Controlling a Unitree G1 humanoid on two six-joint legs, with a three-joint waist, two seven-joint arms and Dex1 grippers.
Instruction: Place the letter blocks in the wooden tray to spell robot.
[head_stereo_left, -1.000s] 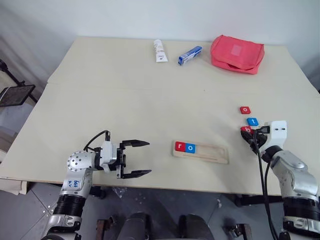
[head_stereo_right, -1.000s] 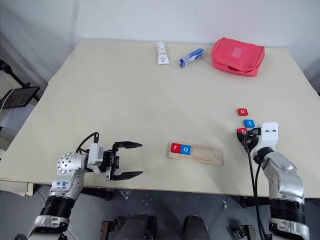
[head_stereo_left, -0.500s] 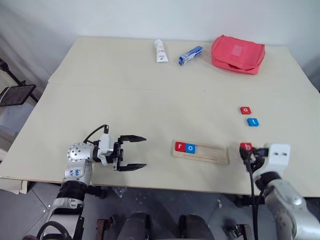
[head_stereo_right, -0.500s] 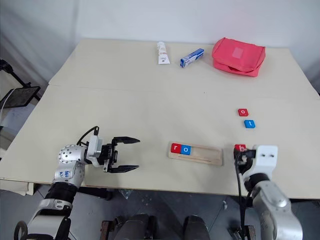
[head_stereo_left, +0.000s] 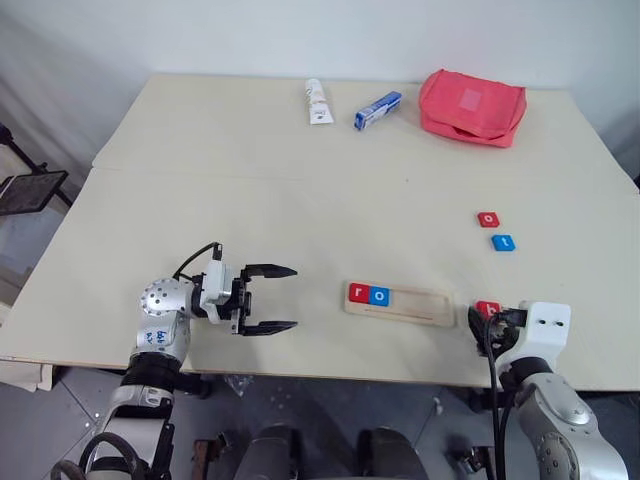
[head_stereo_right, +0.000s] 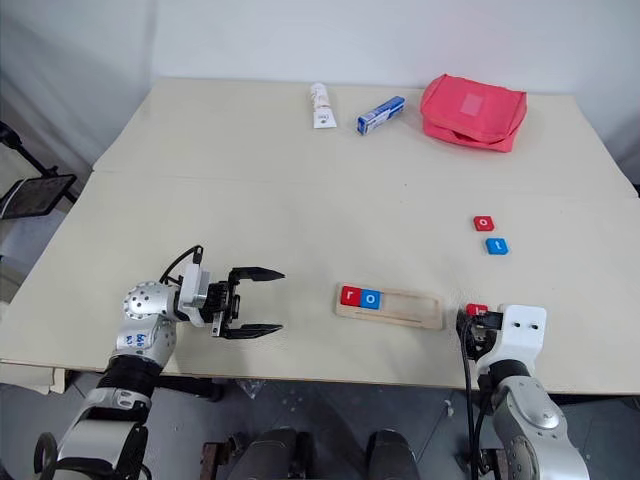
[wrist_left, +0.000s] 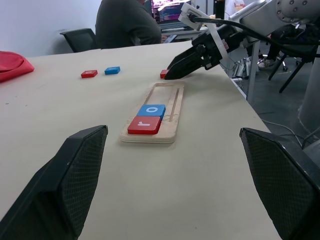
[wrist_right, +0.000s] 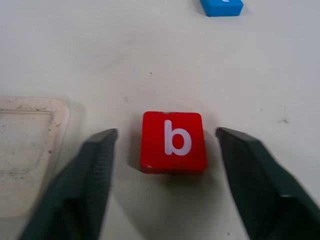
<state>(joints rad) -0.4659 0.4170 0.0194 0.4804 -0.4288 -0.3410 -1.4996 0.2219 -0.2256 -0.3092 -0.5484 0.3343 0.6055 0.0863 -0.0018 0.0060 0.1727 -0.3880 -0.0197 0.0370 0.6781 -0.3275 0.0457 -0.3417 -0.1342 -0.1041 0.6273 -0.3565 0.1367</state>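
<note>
Five letter blocks: r (head_stereo_left: 358, 293), o (head_stereo_left: 380, 295) in wooden tray (head_stereo_left: 420, 305); three loose.
Table edge: b (wrist_right: 173, 141) near it.
Right gripper (wrist_right: 165, 150): wide, straddling b.
Left gripper (head_stereo_left: 280, 299): wide, empty.

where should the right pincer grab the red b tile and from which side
Grip the red b tile across its two opposite side edges, coming in low from the table's near edge. It lies flat on the table just past the wooden tray's right end, and the right pincer is open with a finger on either side. The tile is thin, so the fingers probably need to sit almost at table level.
</note>
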